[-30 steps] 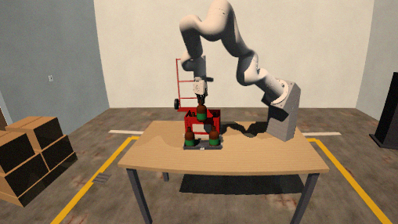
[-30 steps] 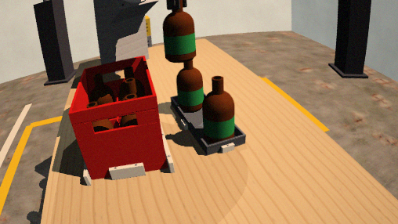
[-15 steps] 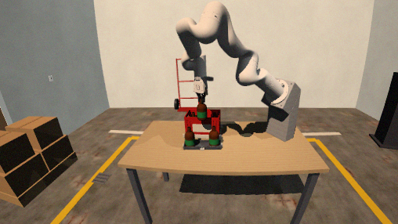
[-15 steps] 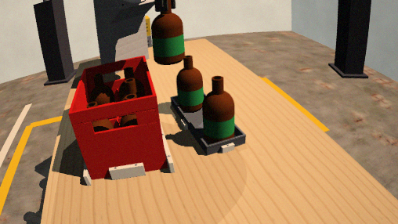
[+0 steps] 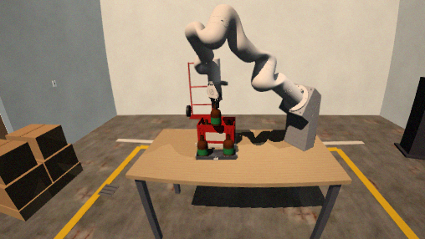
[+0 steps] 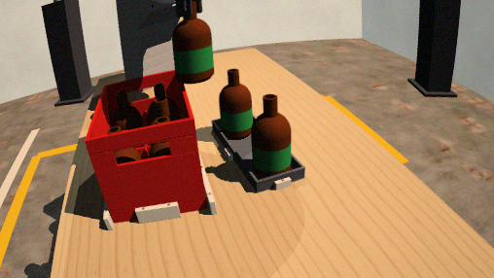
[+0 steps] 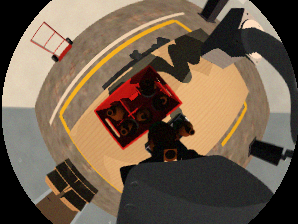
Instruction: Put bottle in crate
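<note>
My gripper point(image 5: 215, 102) is shut on the neck of a brown bottle with a green label point(image 6: 193, 49). It hangs upright in the air above the far right corner of the red crate point(image 6: 146, 146). The held bottle also shows in the top view point(image 5: 215, 117). The crate holds several brown bottles point(image 6: 141, 114); I cannot tell which slot is empty. Two more bottles point(image 6: 235, 104) point(image 6: 270, 138) stand upright in the dark tray point(image 6: 258, 157) to the right of the crate. In the wrist view the crate point(image 7: 136, 110) lies below, and the held bottle point(image 7: 169, 143) is mostly hidden by the gripper body.
The crate and the tray point(image 5: 216, 155) stand close together near the middle of the wooden table point(image 5: 238, 160). The arm's grey base point(image 5: 303, 121) stands at the table's back right. A red hand truck point(image 5: 197, 94) stands behind the table. Cardboard boxes point(image 5: 33, 160) are on the floor at left.
</note>
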Controlling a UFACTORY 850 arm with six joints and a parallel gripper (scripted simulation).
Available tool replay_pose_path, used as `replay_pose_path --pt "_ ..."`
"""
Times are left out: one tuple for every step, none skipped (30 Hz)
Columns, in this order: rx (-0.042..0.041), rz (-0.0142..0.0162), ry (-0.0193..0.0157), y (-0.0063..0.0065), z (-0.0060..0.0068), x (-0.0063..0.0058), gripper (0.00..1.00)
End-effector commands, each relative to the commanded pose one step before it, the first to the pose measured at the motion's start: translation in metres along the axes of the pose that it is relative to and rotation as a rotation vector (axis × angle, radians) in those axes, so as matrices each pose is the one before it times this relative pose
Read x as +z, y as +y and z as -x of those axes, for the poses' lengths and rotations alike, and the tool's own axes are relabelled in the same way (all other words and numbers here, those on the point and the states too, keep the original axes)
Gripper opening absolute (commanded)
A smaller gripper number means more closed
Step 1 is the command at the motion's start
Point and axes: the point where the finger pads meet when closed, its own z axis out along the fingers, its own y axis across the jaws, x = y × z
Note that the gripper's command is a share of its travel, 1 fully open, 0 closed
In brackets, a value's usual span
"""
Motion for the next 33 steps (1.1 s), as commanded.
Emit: replay_pose_path --pt "-0.00099 -0.00049 -0.00091 -0.00981 -0.00946 -0.00003 0.00" --pt "0.00000 0.00000 0.00000 0.00000 0.00000 0.00000 0.00" --pt "0.00000 0.00000 0.00000 0.00000 0.00000 0.00000 0.00" --pt "0.00000 0.00000 0.00000 -0.00169 -0.00179 0.00000 0.00" --pt "0.00000 0.00000 0.00000 -0.00168 -0.00180 0.00000 0.00" --pt "0.00000 0.00000 0.00000 -0.00169 -0.00179 0.00000 0.00" --pt "0.00000 0.00000 0.00000 -0.00169 -0.00180 0.00000 0.00" --pt "0.00000 0.00000 0.00000 -0.00170 -0.00180 0.00000 0.00" --pt "0.00000 0.00000 0.00000 -0.00169 -0.00181 0.00000 0.00" --pt "0.00000 0.00000 0.00000 -0.00170 -0.00180 0.00000 0.00" --pt "0.00000 0.00000 0.00000 -0.00169 -0.00181 0.00000 0.00" --pt "0.00000 0.00000 0.00000 -0.00170 -0.00180 0.00000 0.00" --pt "0.00000 0.00000 0.00000 -0.00169 -0.00180 0.00000 0.00" --pt "0.00000 0.00000 0.00000 -0.00169 -0.00180 0.00000 0.00" --pt "0.00000 0.00000 0.00000 -0.00169 -0.00180 0.00000 0.00" --pt "0.00000 0.00000 0.00000 -0.00169 -0.00179 0.00000 0.00" --pt "0.00000 0.00000 0.00000 -0.00168 -0.00179 0.00000 0.00" --pt "0.00000 0.00000 0.00000 -0.00168 -0.00179 0.00000 0.00" --pt "0.00000 0.00000 0.00000 0.00000 0.00000 0.00000 0.00" --pt "0.00000 0.00000 0.00000 0.00000 0.00000 0.00000 0.00" --pt "0.00000 0.00000 0.00000 -0.00167 -0.00178 0.00000 0.00" --pt "0.00000 0.00000 0.00000 -0.00167 -0.00178 0.00000 0.00" --pt "0.00000 0.00000 0.00000 -0.00166 -0.00177 0.00000 0.00" --pt "0.00000 0.00000 0.00000 -0.00166 -0.00176 0.00000 0.00" --pt "0.00000 0.00000 0.00000 -0.00165 -0.00175 0.00000 0.00" --pt "0.00000 0.00000 0.00000 -0.00164 -0.00175 0.00000 0.00" --pt "0.00000 0.00000 0.00000 -0.00163 -0.00173 0.00000 0.00" --pt "0.00000 0.00000 0.00000 -0.00162 -0.00173 0.00000 0.00" --pt "0.00000 0.00000 0.00000 -0.00161 -0.00171 0.00000 0.00" --pt "0.00000 0.00000 0.00000 -0.00160 -0.00171 0.00000 0.00" --pt "0.00000 0.00000 0.00000 -0.00159 -0.00169 0.00000 0.00" --pt "0.00000 0.00000 -0.00001 -0.00157 -0.00168 0.00000 0.00" --pt "0.00000 0.00000 0.00000 -0.00157 -0.00166 0.00000 0.00"
